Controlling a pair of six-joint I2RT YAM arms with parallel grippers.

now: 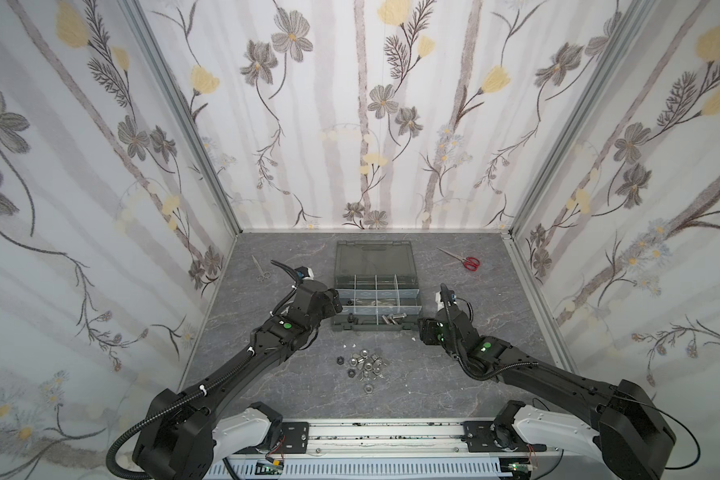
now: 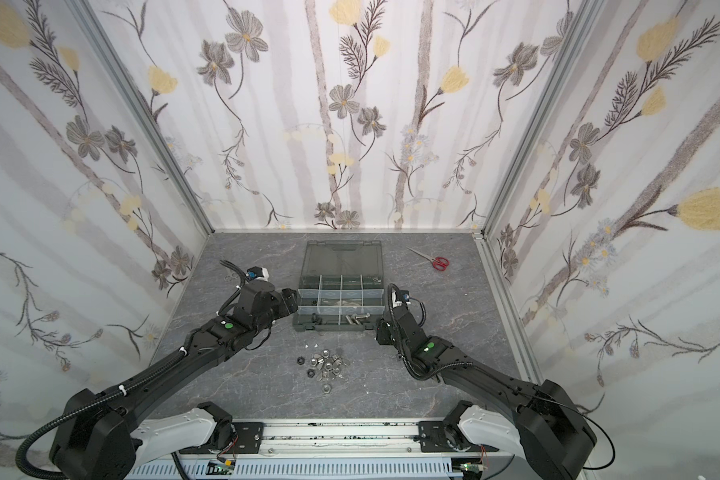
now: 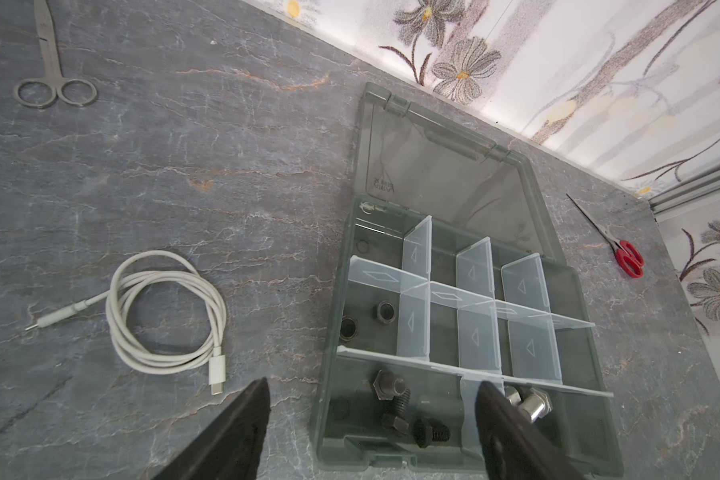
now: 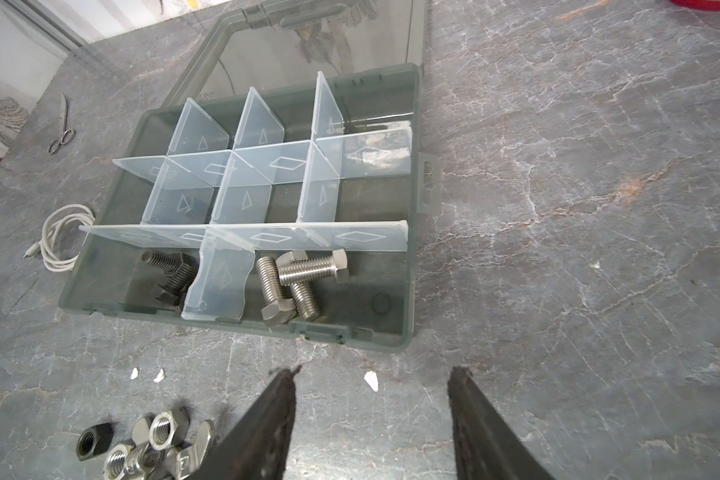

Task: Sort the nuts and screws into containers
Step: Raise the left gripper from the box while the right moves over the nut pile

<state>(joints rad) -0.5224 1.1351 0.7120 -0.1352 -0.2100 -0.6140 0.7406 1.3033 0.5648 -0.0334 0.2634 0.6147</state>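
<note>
Though near the case's (image 4: 142, 312) front edge, right gripper (image 4: 373, 372) over open table (image 4: 558, 291).

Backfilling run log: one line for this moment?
left jaws open, empty, over black screws | right jaws open, empty, beside case | silver screws binned | nut pile on table

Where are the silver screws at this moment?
In both top views the silver screws lie in the organizer case, in the row nearest the robot, in the compartment right of the black screws.
</note>
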